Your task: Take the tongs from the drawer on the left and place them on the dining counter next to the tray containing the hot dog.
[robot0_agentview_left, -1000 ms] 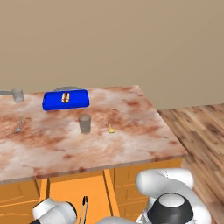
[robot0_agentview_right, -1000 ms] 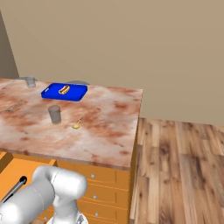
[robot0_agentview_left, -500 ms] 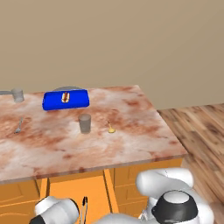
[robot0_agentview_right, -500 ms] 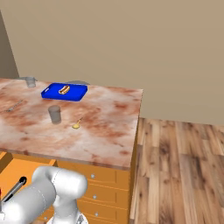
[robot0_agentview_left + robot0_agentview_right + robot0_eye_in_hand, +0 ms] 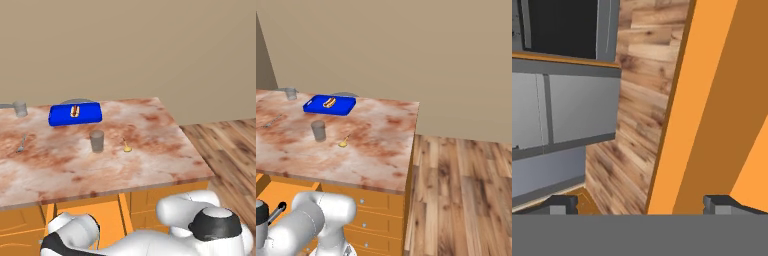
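Gripper (image 5: 641, 204) spread wide over drawer (image 5: 712, 100) edge; base views show tray (image 5: 75, 113).

Dining counter (image 5: 75, 160) glossy marble; tray (image 5: 57, 116) smooth plastic.

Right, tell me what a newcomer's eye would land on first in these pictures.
The bright blue tray with the hot dog jumps out, toward the back of the mottled reddish-brown dining counter. A grey cup stands nearer the middle, with a tiny gold spoon just to its right. Below the counter's near edge, the orange drawer stands open, and in the hand view the end effector is spread wide over its orange wall.
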You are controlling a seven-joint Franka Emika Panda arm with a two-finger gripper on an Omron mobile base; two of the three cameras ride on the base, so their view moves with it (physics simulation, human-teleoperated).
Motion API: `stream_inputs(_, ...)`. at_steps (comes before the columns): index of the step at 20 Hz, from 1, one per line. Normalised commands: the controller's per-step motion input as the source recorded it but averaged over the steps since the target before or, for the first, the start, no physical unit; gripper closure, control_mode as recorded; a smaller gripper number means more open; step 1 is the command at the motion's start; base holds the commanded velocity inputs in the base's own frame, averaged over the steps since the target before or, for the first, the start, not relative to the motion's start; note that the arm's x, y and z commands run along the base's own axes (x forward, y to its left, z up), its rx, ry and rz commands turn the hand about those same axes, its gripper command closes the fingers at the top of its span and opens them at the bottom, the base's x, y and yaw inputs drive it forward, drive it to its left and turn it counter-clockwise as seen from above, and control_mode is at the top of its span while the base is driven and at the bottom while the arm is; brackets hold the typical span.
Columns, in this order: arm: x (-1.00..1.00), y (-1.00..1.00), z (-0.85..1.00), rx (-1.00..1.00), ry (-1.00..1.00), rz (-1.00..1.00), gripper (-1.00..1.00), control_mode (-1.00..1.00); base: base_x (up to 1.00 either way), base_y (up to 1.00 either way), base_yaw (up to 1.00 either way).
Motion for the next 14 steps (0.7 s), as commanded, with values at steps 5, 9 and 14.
stream_inputs(5,0.12,-0.31,0.08,0.00,0.00,0.00,-1.00,-1.00,0.00,0.00,0.00)
stream_inputs(9,0.16,-0.29,0.03,0.00,-0.05,0.00,-1.00,-1.00,0.00,0.00,0.00)
stream_inputs(14,0.19,-0.24,0.08,0.00,-0.08,0.00,-1.00,-1.00,0.00,0.00,0.00)
